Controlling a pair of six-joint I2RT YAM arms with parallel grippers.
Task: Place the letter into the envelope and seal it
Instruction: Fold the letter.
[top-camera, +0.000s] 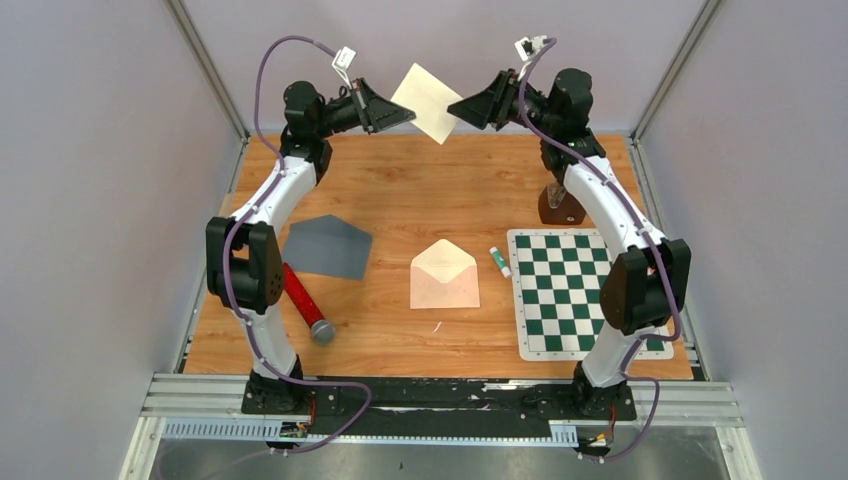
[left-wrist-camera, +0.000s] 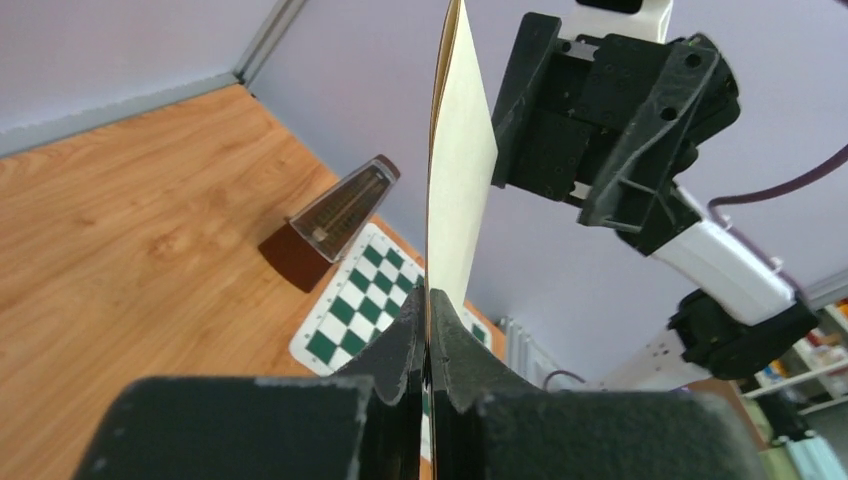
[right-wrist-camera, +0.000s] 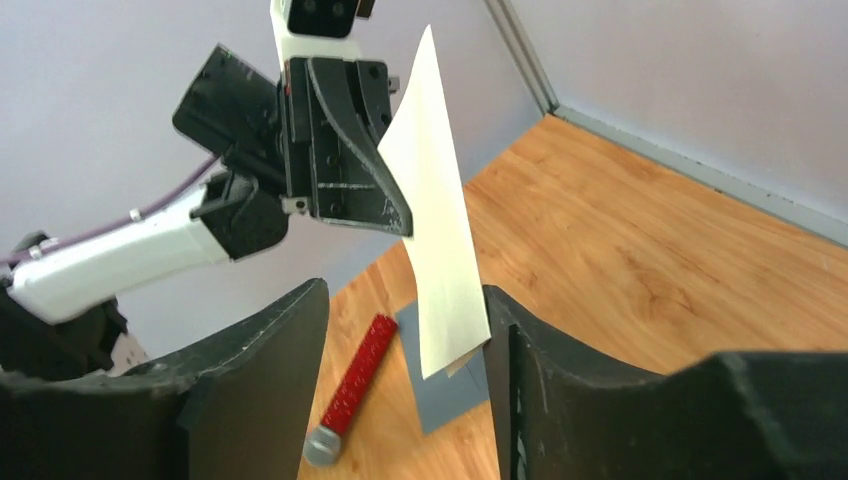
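You have one folded cream paper letter (top-camera: 428, 100) held aloft over the far side of the wooden table (top-camera: 400, 190). Its long axis slants from far-left to near-right. The left gripper (top-camera: 409, 114) pinches one corner, and the right gripper (top-camera: 455, 108) has its jaws parted around the opposite corner. Two envelopes lie below: a cream paper envelope (top-camera: 445, 276) with its flap open, and a grey envelope (top-camera: 328, 247).

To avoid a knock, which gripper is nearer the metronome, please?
Right. The right gripper hangs up and left of the metronome; the left gripper sits beyond the letter.
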